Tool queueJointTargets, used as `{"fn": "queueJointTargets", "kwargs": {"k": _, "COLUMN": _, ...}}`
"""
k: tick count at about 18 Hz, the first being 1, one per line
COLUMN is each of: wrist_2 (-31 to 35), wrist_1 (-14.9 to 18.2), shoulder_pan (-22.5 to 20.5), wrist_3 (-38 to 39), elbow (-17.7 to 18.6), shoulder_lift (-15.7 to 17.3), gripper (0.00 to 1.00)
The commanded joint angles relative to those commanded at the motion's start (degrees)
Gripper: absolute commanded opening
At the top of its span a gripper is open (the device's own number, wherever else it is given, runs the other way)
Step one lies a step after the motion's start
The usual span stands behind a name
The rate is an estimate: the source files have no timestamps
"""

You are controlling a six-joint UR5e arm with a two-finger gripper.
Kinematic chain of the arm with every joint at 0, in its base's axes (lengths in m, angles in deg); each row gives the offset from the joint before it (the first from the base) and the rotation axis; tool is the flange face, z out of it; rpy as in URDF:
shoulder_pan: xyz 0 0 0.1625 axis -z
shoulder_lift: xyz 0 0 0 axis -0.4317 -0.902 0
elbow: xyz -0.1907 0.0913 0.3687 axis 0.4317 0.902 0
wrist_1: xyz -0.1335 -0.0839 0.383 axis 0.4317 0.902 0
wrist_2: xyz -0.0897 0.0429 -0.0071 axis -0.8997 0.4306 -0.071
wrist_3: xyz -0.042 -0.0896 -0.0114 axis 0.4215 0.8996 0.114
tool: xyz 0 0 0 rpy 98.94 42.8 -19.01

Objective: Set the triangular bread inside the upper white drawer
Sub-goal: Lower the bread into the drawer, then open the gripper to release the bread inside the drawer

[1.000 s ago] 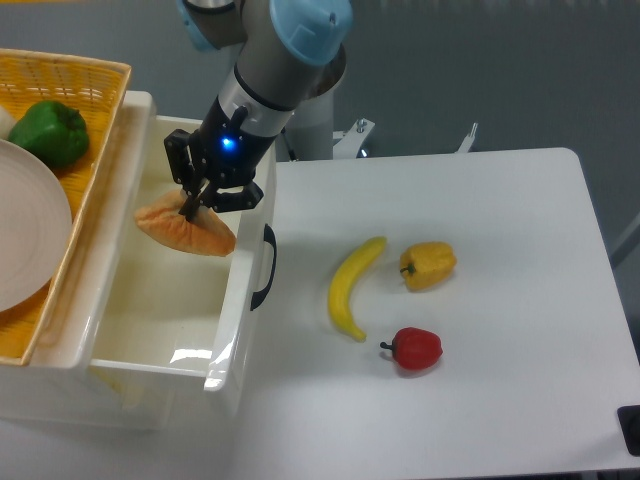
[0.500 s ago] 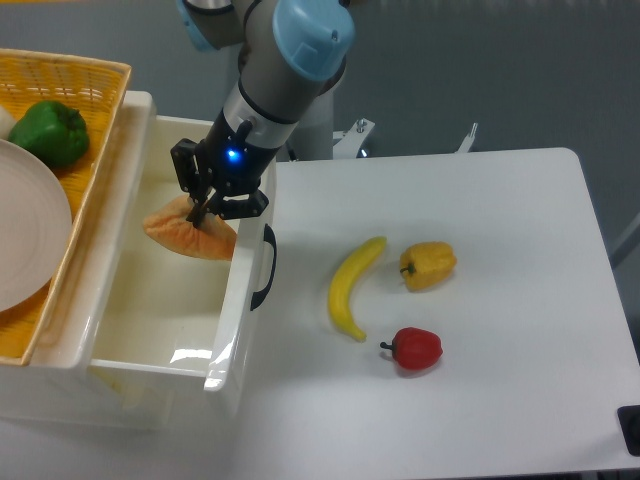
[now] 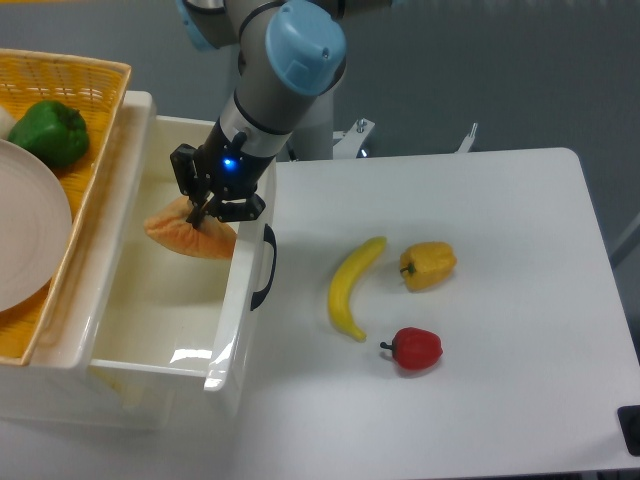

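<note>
The triangular bread [image 3: 185, 236] is an orange-tan wedge. It hangs inside the upper white drawer [image 3: 150, 330], near the drawer's right wall, below the rim. My gripper [image 3: 203, 208] is shut on the bread's top edge and reaches down into the drawer from above. The drawer is pulled open, with its black curved handle [image 3: 264, 266] on the front face. The fingertips are partly hidden by the bread and the gripper body.
A yellow woven basket [image 3: 60, 110] at the left holds a green pepper [image 3: 50, 132] and a white plate [image 3: 25, 240]. On the white table [image 3: 480, 220] lie a yellow banana [image 3: 352, 288], a yellow bell pepper [image 3: 428, 265] and a red pepper [image 3: 414, 348].
My gripper has lowered the bread a little deeper into the drawer and slightly to the right over the last second. In the last half second it has barely moved.
</note>
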Motion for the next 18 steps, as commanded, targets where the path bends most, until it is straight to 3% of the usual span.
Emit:
{"fn": "queueJointTargets", "kwargs": {"k": 4, "wrist_2": 0.0, "wrist_1": 0.0, "shoulder_pan": 0.0, "wrist_3": -0.4, "elbow": -0.1, "shoulder_lift": 0.2, "gripper": 0.19}}
{"fn": "queueJointTargets", "kwargs": {"k": 5, "wrist_2": 0.0, "wrist_1": -0.1, "shoulder_pan": 0.0, "wrist_3": -0.4, "elbow": -0.1, "shoulder_lift": 0.3, "gripper": 0.30}}
{"fn": "queueJointTargets", "kwargs": {"k": 9, "wrist_2": 0.0, "wrist_1": -0.1, "shoulder_pan": 0.1, "wrist_3": -0.4, "elbow": -0.4, "shoulder_lift": 0.4, "gripper": 0.36}}
{"fn": "queueJointTargets", "kwargs": {"k": 10, "wrist_2": 0.0, "wrist_1": -0.2, "shoulder_pan": 0.1, "wrist_3": -0.4, "elbow": -0.5, "shoulder_lift": 0.4, "gripper": 0.43}}
{"fn": "queueJointTargets", "kwargs": {"k": 18, "wrist_2": 0.0, "wrist_1": -0.2, "shoulder_pan": 0.2, "wrist_3": -0.5, "elbow": -0.5, "shoulder_lift": 0.4, "gripper": 0.46}}
